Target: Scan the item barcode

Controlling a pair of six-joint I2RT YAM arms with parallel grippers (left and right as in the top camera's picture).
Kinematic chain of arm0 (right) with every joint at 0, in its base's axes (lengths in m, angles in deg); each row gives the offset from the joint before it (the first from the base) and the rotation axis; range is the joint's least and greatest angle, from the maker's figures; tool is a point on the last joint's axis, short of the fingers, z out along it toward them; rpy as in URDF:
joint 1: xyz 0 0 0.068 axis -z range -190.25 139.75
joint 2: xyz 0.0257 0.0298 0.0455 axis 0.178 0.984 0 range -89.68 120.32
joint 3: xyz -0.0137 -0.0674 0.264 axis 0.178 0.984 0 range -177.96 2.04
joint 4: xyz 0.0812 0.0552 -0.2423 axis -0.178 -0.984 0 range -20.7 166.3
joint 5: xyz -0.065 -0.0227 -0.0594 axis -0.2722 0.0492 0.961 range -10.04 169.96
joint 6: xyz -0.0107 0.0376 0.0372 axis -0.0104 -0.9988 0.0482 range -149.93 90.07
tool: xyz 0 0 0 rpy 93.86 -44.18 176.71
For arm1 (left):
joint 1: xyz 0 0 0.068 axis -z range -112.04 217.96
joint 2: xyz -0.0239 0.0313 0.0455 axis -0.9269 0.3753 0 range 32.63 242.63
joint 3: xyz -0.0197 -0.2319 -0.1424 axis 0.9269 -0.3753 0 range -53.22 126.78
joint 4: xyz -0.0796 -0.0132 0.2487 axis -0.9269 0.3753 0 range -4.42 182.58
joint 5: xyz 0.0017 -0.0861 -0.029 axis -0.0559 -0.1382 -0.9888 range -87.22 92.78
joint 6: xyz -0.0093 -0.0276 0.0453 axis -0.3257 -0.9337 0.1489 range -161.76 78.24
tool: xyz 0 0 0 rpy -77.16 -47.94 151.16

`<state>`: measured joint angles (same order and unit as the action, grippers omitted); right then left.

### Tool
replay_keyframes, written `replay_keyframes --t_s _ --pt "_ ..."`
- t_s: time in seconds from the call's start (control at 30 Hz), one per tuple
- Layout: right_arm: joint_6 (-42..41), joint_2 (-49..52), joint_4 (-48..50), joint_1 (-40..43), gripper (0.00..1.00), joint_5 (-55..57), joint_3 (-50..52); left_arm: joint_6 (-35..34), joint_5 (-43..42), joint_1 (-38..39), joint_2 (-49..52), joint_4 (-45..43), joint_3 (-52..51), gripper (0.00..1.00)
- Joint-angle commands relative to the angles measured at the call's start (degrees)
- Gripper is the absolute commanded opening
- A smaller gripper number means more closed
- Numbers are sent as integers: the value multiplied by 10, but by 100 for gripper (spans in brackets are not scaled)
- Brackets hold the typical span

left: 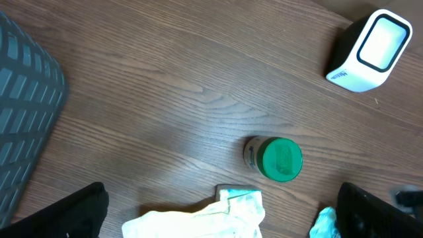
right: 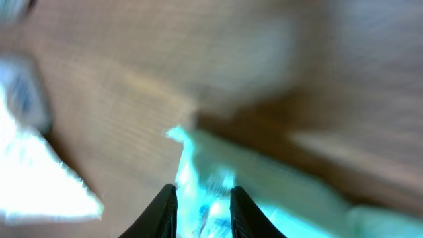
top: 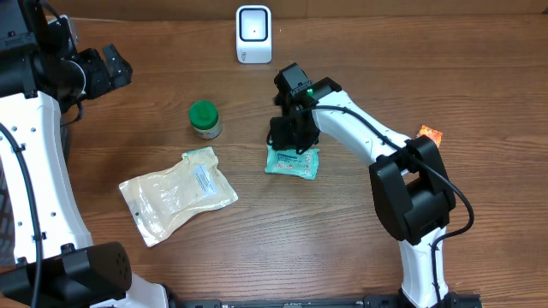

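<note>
Two grippers in view. Right gripper point(top: 291, 144) stands over the teal packet point(top: 294, 162) near the table's middle, jaws drawn narrow and pinching the packet's edge; the wrist view is blurred. Left gripper point(top: 114, 68) hangs at the far left, jaws spread wide, holding nothing. Scanner point(top: 253, 34) stands well apart from the packet, at the back edge.

Brown wood-grain bench point(top: 128, 111) filled overhead view, grain running side to side. Light was soft and even, with faint pale sheen on wood. Grey grid-patterned surface point(left: 23, 112) sat at left edge of left wrist view.
</note>
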<state>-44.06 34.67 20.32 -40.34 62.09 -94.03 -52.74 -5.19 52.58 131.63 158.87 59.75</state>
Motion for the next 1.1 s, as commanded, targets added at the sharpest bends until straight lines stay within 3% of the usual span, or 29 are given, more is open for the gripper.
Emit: replay_keyframes --t_s 0.0,0.33,0.47,0.53,0.7,1.07 --pt "104 0 -28 -3 24 -88 -7 -8 -5 2 0 0 4 99" --pt "80 -24 -153 35 25 -86 -124 -8 -5 2 0 0 4 100" --pt "80 -26 -193 77 37 -62 -135 -8 -5 2 0 0 4 100" --pt "80 -24 -197 98 41 -56 -119 -8 -5 2 0 0 4 100" --pt "86 -24 -179 137 41 -64 -43 -8 -5 1 0 0 4 99" --pt "95 -20 -30 140 41 -143 128 -8 -5 1 0 0 4 99"
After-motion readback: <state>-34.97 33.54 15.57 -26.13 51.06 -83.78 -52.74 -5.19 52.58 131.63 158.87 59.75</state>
